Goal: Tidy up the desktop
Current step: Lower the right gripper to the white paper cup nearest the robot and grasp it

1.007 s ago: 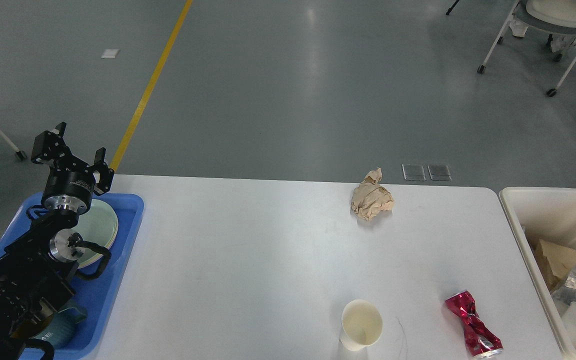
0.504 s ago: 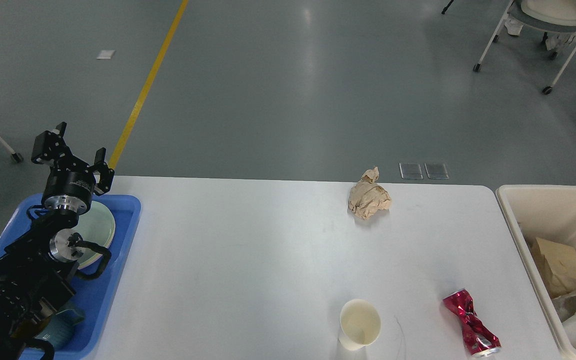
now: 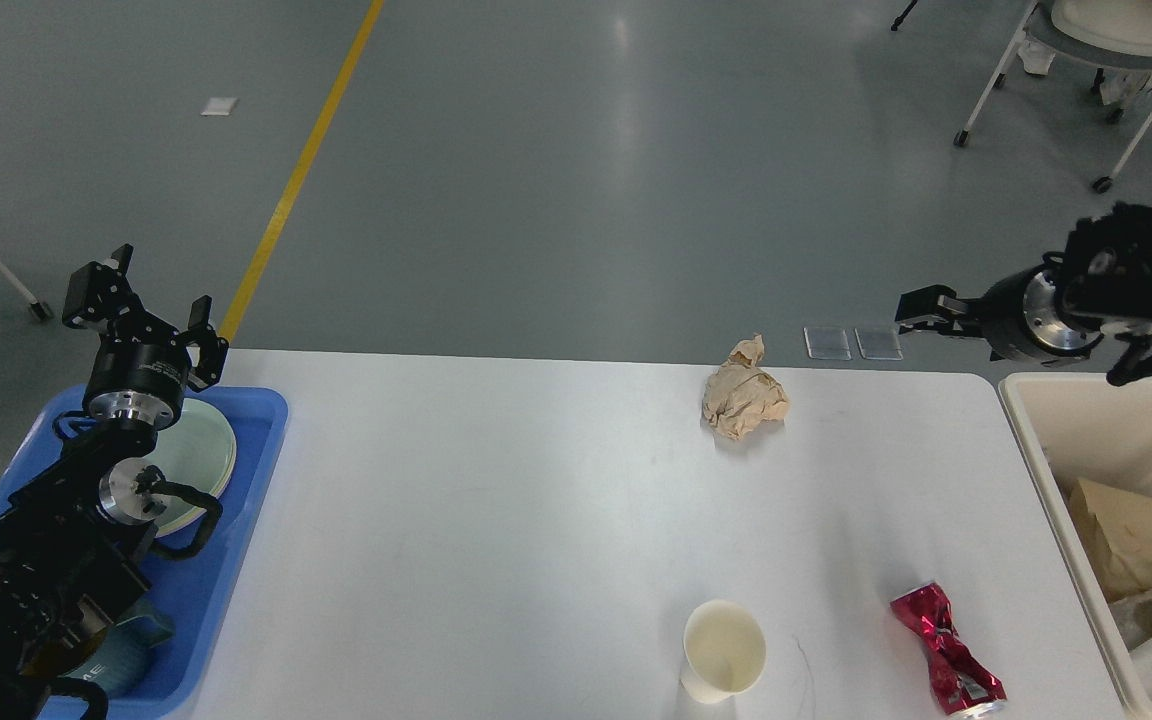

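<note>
On the large white rectangular desktop (image 3: 496,520) lay crumpled brown paper (image 3: 742,398). The left gripper (image 3: 141,300) stood open, empty; the right gripper's opening could not be told.

The desk (image 3: 496,520) is smooth, matt white, and on it lie a wad of rough, crumpled brown paper (image 3: 742,400), a matt cream paper cup (image 3: 723,650) and a crushed can (image 3: 946,650) of glossy red metal. Beside the left tool (image 3: 141,305), matt black with a bright metal ring below it, a glossy blue plastic tray (image 3: 256,440) holds a smooth pale green plate (image 3: 198,455). Below the right tool (image 3: 921,305), the cream bin (image 3: 1056,440) looks like smooth plastic.
</note>
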